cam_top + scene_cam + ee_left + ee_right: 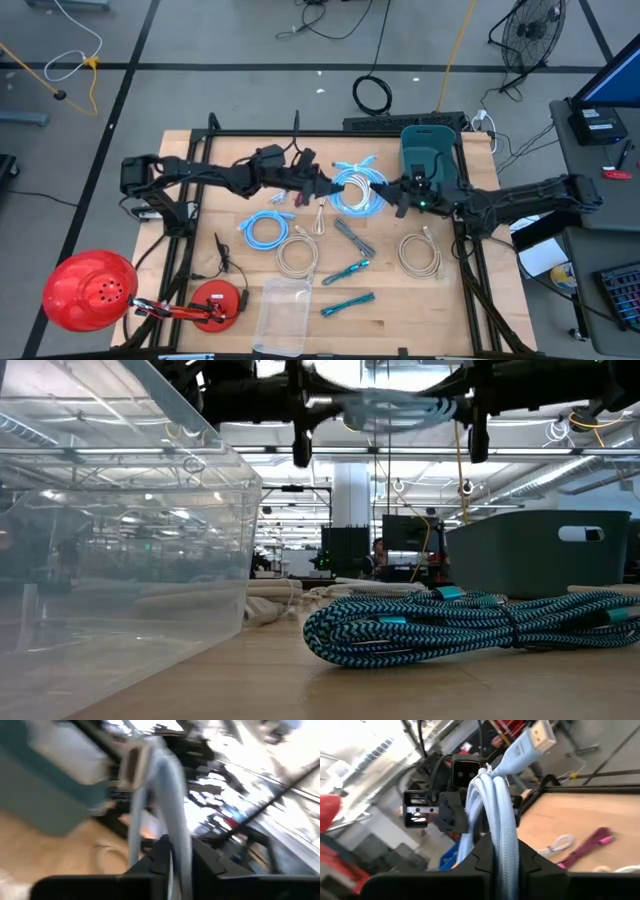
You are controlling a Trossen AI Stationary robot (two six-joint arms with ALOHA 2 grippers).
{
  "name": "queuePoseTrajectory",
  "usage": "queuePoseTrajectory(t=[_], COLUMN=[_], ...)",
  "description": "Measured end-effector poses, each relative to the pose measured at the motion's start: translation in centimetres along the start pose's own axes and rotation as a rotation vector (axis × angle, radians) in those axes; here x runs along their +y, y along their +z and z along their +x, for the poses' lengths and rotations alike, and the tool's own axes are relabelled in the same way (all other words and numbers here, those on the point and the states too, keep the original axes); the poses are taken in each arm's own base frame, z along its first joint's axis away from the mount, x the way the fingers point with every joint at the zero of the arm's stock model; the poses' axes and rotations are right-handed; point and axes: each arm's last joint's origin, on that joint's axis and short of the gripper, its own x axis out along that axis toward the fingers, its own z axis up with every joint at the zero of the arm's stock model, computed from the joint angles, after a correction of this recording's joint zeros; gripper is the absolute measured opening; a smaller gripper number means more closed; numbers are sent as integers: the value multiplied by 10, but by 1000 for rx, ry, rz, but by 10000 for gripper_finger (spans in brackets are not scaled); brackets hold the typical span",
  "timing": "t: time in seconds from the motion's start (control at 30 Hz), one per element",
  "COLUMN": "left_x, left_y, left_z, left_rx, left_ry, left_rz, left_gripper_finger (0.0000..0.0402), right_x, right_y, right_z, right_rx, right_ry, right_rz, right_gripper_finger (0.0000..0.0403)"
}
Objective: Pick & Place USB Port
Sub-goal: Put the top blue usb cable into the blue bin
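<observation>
A light-blue coiled USB cable (358, 190) hangs above the middle of the table between my two grippers. My left gripper (328, 188) reaches it from the table's left and my right gripper (398, 192) from the right; the right is shut on it, and the left is opening to let it go. In the low view the coil (400, 408) hangs high over the tabletop. The right wrist view shows the bundled strands (495, 815) and a USB plug (540, 735) sticking out past the fingers. The left wrist view shows the cable (172, 815) blurred. My left gripper is letting the coil's left side (179, 851) go from between its two fingers, coming level from the table's left. The cable loops away beyond the fingers, clear of the table. My right gripper pinches several bundled strands at the coil's right side (502, 842) between its two fingers, coming about level from the table's right. The plug end sticks out beyond the fingers, and the coil is clear of the table.
A teal bin (428, 150) stands at the far right, just behind the right gripper. On the table lie a blue coil (264, 230), two beige coils (297, 255) (420, 255), teal braided cables (347, 302) and a clear box (283, 315). A red lamp (88, 290) sits near left.
</observation>
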Motion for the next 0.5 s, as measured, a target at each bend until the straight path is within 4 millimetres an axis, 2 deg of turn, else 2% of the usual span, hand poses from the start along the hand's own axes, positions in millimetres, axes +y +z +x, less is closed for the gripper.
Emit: queuePoseTrajectory(t=[0.23,0.37,0.5], left_x=[-40,-65,-83], left_y=[20,24,20], left_z=[-17,-25,-30], left_rx=[-12,-15,1], left_ry=[-206,-297,-308], left_rz=[154,227,268], left_gripper_finger=[121,128,130], right_x=[6,3,-3], right_y=[11,12,22], right_z=[-8,-14,-25], right_rx=[16,56,65], right_ry=[111,84,44], right_rz=[143,175,194], right_gripper_finger=[12,10,10])
